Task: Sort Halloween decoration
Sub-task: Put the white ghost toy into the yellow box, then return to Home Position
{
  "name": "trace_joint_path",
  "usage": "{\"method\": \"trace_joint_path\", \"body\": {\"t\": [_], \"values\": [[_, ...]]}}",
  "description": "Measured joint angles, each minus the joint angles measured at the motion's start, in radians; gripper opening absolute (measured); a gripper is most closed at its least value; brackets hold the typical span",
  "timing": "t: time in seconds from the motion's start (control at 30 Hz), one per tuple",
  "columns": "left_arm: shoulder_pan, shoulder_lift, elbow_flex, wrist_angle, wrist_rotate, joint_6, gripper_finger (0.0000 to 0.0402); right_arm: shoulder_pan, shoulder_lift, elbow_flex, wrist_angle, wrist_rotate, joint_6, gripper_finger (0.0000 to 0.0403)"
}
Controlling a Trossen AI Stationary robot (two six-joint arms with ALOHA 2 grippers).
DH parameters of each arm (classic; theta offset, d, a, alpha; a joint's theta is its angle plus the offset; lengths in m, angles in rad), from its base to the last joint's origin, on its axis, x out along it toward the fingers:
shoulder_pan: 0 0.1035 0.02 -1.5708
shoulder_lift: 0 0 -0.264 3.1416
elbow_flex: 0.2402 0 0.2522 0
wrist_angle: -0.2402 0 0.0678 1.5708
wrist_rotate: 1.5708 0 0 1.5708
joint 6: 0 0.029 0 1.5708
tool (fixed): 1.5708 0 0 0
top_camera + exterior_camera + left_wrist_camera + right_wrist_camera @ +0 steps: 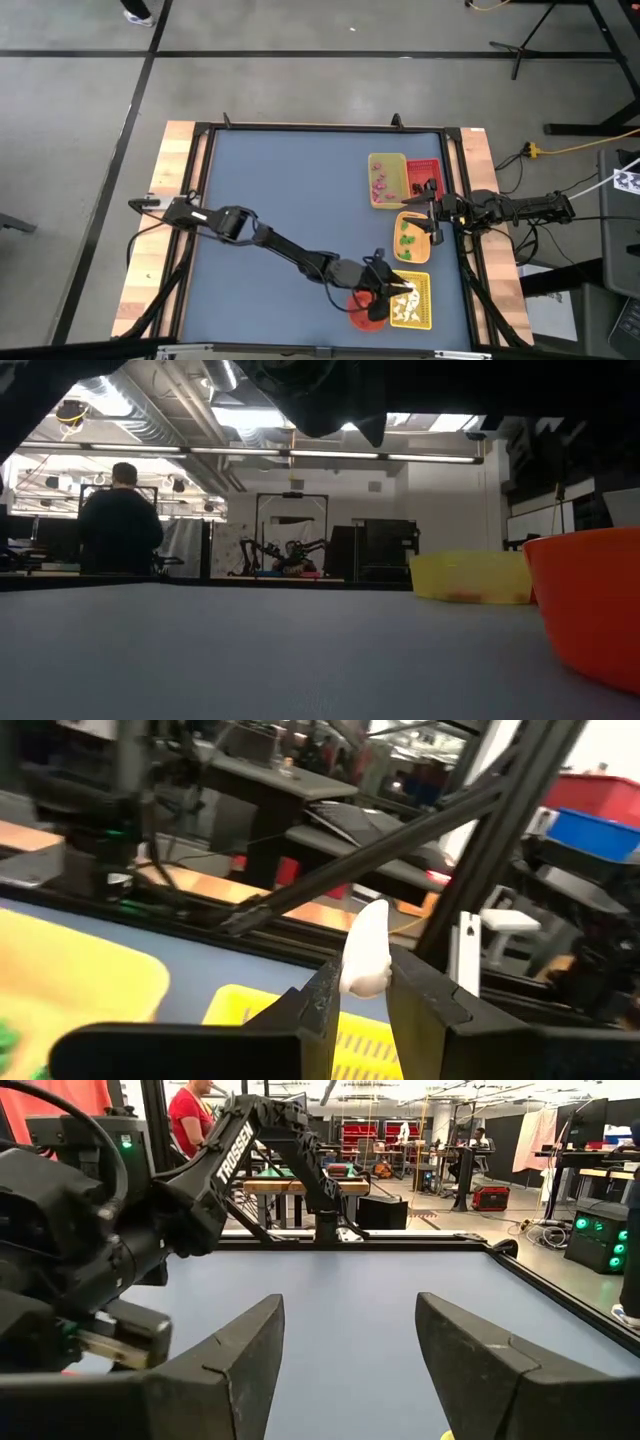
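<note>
My left gripper (398, 290) reaches across to the table's near right corner, shut on a white ghost-like piece (366, 942) over the yellow tray (420, 318) that holds several white pieces. The round red-orange bowl (366, 312) sits just left of that tray. Farther back stand an orange tray (412, 240) with green bits, a yellow tray (386, 180) with pink bits and a red tray (425, 176) with dark bits. My right gripper (350, 1330) waits open at the right edge, with nothing between its fingers. My left gripper pinches the white piece's lower end (360, 982) between its two fingertips (322, 992). The fingers lie about level, coming from the table's left. The rest of the piece sticks out past the tips, lifted clear above the yellow tray (255, 1005).
A black rail (300, 900) frames the blue table top. The bowl (590, 605) and a yellow tray (470, 576) stand at the right in the low view. A person (120, 520) stands in the room beyond. The table's left half (270, 180) is bare blue mat.
</note>
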Motion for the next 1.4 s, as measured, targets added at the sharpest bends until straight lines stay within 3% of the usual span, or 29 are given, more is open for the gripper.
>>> {"method": "trace_joint_path", "body": {"t": [0.27, 0.6, 0.77, 0.93, 1.03, 1.2, 1.3, 1.4], "values": [[0.003, 0.004, 0.009, -0.004, 0.021, -0.009, 0.0064, 0.000, 0.000, 0.000, 0.000, 0.000, 0.000, 0.0225], [0.004, 0.004, 0.009, -0.009, 0.013, -0.011, 0.0146, 0.000, 0.000, 0.000, 0.000, 0.000, 0.000, 0.0225], [0.013, 0.004, 0.009, -0.010, -0.005, 0.021, 0.0157, 0.000, 0.000, 0.000, 0.000, 0.000, 0.000, 0.0225], [0.037, -0.070, 0.009, -0.085, 0.047, 0.139, 0.0130, 0.000, 0.000, 0.000, -0.001, -0.016, 0.000, 0.0225], [0.050, -0.182, 0.009, -0.271, 0.060, 0.233, 0.0102, 0.000, 0.000, 0.000, -0.011, -0.070, 0.000, 0.0225], [0.074, -0.371, 0.010, -0.642, 0.058, 0.255, 0.0041, 0.000, 0.000, 0.000, -0.012, -0.098, 0.005, 0.0225], [0.087, -0.473, 0.010, -0.761, 0.057, 0.292, 0.0008, 0.000, 0.000, -0.001, -0.010, -0.096, 0.005, 0.0225], [0.096, -0.559, 0.010, -0.815, 0.073, 0.367, 0.0005, 0.000, 0.000, -0.001, -0.011, -0.096, 0.009, 0.0225]]}}
